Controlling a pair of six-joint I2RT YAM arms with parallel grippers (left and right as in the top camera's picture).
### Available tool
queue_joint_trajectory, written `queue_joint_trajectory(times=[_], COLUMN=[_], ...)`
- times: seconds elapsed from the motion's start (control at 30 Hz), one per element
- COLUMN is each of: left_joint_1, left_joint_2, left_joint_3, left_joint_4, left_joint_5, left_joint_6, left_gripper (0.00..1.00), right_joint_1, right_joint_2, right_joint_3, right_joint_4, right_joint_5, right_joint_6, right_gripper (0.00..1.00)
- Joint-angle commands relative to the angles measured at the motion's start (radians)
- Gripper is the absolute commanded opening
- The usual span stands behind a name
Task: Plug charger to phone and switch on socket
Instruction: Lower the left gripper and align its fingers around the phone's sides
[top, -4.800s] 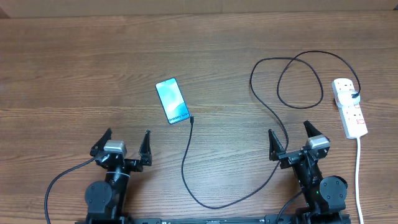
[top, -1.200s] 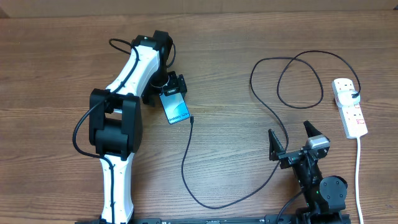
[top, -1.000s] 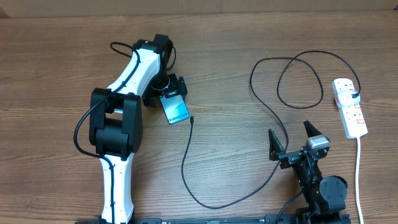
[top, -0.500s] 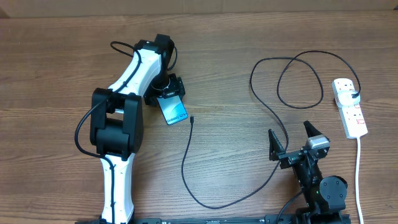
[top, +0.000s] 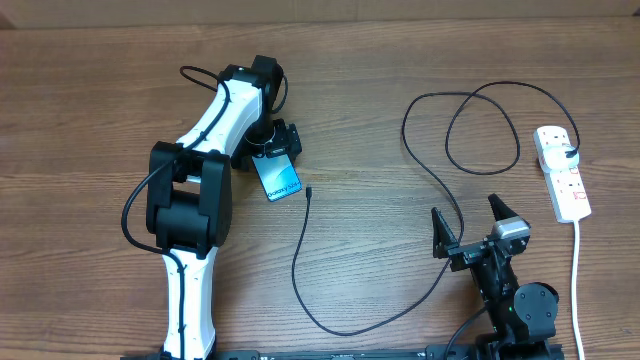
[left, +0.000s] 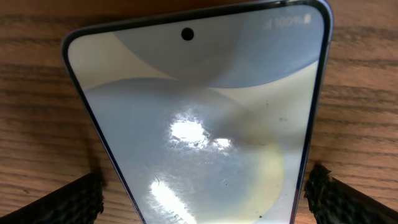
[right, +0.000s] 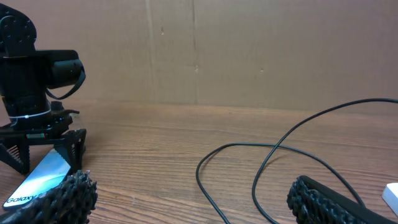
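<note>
Left arm reaches out over the brown wood-grain table (top: 120, 90). The left gripper (top: 270, 148) sits at the far end of the slim rectangular smartphone with dark edges and a light blue-teal screen (top: 280, 178).

- Left jaws: spread wide and straddling the phone's width. The wrist view shows a ribbed pad outside each long edge, with a strip of wood on the left side and almost none on the right. Nothing is clamped.
- Phone: flat on the table, angled, with the end bearing the small text toward the robot. Likely rigid, with a glossy glass face and smooth, slick edges. Best held across the long edges at the far half, leaving the near end free for the plug. A light squeeze should do, as it may skate on the wood.
- Small black connector tip (top: 309, 191): just beside the phone's near right corner, not touching.
- Long thin black charger cable (top: 296, 265): limp and light, and its loops will drag. Grip the stiff housing behind the tip, not the cord.
- Right gripper (top: 468, 228): parked near the robot's base, jaws fully apart, empty.
- White elongated power strip (top: 562, 172): far right, holding a black plug (top: 571, 153), with a white cord (top: 577, 270) trailing toward the robot. The strip is rigid but may slide, so press the switch straight down.
</note>
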Motion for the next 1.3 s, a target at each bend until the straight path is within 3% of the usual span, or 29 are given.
queue_joint_trajectory(times=[0.0, 0.37, 0.5, 0.67, 0.9, 1.27], left_joint_1=[-0.015, -0.016, -0.016, -0.016, -0.016, -0.021], left_joint_2=[0.013, 0.013, 0.013, 0.013, 0.013, 0.013], left_joint_3=[-0.023, -0.023, -0.023, -0.023, -0.023, -0.025], left_joint_4=[0.003, 0.011, 0.013, 0.012, 0.031, 0.023], left_joint_5=[-0.025, -0.026, -0.026, -0.026, -0.026, -0.026], left_joint_6=[-0.066, -0.104, -0.107, -0.124, -0.154, -0.150], left_gripper=[0.99, 0.85, 0.75, 0.78, 1.00, 1.00], right_joint_1=[-0.006, -0.006, -0.006, -0.006, -0.006, -0.006], right_joint_2=[-0.002, -0.002, -0.002, -0.002, -0.002, -0.002], right_joint_3=[-0.010, -0.010, -0.010, -0.010, -0.010, -0.010], right_joint_4=[0.003, 0.003, 0.003, 0.003, 0.003, 0.003], right_joint_5=[-0.002, -0.002, -0.002, -0.002, -0.002, -0.002], right_joint_6=[-0.001, -0.001, -0.001, -0.001, -0.001, -0.001], right_gripper=[1.00, 1.00, 1.00, 1.00, 1.00, 1.00])
